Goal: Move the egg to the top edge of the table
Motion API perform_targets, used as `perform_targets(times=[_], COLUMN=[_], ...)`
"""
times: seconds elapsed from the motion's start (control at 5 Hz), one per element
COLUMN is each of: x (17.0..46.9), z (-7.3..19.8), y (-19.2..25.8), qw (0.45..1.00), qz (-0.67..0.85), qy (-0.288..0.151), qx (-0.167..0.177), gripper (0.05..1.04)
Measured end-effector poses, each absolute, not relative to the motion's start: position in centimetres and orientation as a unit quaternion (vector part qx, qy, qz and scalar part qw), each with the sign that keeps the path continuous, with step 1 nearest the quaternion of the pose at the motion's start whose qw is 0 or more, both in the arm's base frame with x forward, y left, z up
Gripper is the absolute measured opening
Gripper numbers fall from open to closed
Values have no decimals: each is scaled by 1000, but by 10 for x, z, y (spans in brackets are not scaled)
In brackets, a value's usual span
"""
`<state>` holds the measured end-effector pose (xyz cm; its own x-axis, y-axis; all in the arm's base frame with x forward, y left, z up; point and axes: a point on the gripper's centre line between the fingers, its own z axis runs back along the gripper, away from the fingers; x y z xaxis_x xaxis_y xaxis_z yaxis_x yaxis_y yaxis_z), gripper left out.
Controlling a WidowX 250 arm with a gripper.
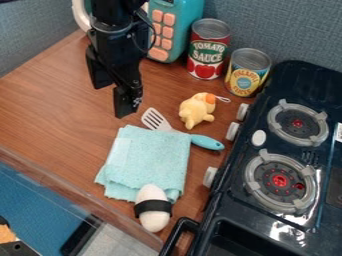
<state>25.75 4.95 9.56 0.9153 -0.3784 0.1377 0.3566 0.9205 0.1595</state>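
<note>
Gripper, black, two-fingered (113, 101): hanging over the upper left part of the wooden table (40, 110), up-left of the cloth; fingers parted, grip empty.

Egg, white, with black band (154, 220): lying near the lower edge of the table, long side running up and down in view; upper end against the lower edge of the cloth, black handle (179, 231) of the stove near its lower right side.

Cloth, light turquoise, folded (150, 160): flat on the wood, mid-table.

Slotted spatula, pale head, blue handle (207, 142): just beyond the cloth, handle pointing toward the stove.

Plush toy, yellow, with orange part and white loop (195, 111): between spatula and cans.

Can, red-labelled, tomato picture (208, 50): upright at the back of the table.

Can, yellow-labelled (248, 72): upright, just right of the red-labelled one, near the stove.

Toy appliance, teal, pink buttons (177, 25): standing behind, left of the cans.

Toy stove, black, two grey-ringed burners, red centres (260, 227): along the right side.
</note>
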Motion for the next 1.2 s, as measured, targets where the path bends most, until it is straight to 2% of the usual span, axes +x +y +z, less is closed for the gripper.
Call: perform_targets(times=[0.2, 0.6, 1.0, 1.2], x=[255, 233, 213, 201], z=[89, 63, 55, 45], y=[48, -5, -53, -54], qw=[978, 983, 989, 992], qz=[-187, -173, -125, -84], qy=[-72, -52, -78, -83], qx=[61, 28, 29, 31], gripper=[1001, 1001, 1001, 1001])
